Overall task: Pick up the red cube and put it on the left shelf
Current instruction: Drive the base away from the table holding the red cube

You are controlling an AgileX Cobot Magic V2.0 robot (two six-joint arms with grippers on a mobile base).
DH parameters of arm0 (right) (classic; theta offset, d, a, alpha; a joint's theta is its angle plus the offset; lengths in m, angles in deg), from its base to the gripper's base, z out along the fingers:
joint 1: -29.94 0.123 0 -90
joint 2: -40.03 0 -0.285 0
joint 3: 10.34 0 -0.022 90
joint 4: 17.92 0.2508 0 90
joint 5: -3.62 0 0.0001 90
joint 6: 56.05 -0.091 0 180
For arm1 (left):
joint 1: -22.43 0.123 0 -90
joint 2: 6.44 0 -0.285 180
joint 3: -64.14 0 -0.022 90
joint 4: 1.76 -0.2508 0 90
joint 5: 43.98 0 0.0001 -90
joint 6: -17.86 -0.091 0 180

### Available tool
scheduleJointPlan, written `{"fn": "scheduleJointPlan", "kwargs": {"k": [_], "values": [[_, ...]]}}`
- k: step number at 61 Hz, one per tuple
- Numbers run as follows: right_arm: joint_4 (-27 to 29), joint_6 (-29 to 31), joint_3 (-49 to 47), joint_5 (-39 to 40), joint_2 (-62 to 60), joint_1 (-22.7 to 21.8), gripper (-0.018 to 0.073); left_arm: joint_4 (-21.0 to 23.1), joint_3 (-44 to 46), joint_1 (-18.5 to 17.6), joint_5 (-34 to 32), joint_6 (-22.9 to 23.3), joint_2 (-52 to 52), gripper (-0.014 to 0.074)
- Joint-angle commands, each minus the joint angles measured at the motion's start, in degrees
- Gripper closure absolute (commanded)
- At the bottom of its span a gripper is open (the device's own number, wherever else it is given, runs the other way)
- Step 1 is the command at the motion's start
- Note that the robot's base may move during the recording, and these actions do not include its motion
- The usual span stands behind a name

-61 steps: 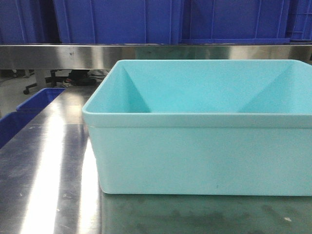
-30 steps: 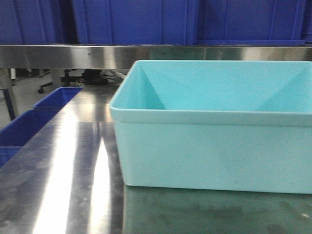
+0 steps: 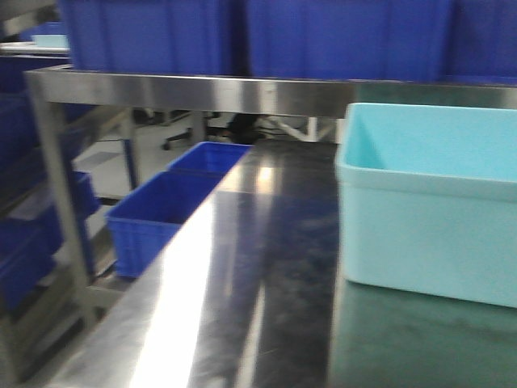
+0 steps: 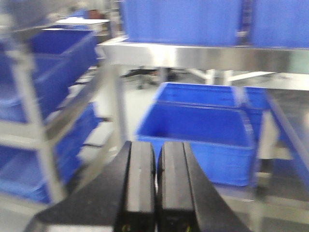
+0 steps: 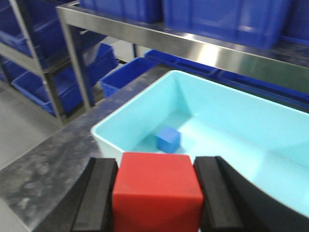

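View has swung left toward the left shelf (image 3: 50,178), teal bin (image 3: 428,234) now far right, since your right gripper (image 5: 155,203) already clamps the red cube (image 5: 157,186) near it; left gripper (image 4: 157,186) pinched closed, empty.

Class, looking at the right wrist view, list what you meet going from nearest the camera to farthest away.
Red plastic cube → near rim of the turquoise plastic tub → small blue cube inside it → stainless steel shelf rail → dark blue plastic crates on that shelf.
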Motion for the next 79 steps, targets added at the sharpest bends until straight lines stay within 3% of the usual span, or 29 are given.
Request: {"fn": "scheduleJointPlan", "kwargs": {"k": [1,79], "values": [[-0.46,0.51,-1.38,4.42,0.92,0.13,0.0292,0.38,-1.32,-0.41,-4.92,0.05,-0.85,0.0495],[-0.46,0.51,-1.38,4.42,0.92,0.13,0.0292,0.38,-1.32,-0.41,-4.92,0.05,-0.85,0.0495]]}}
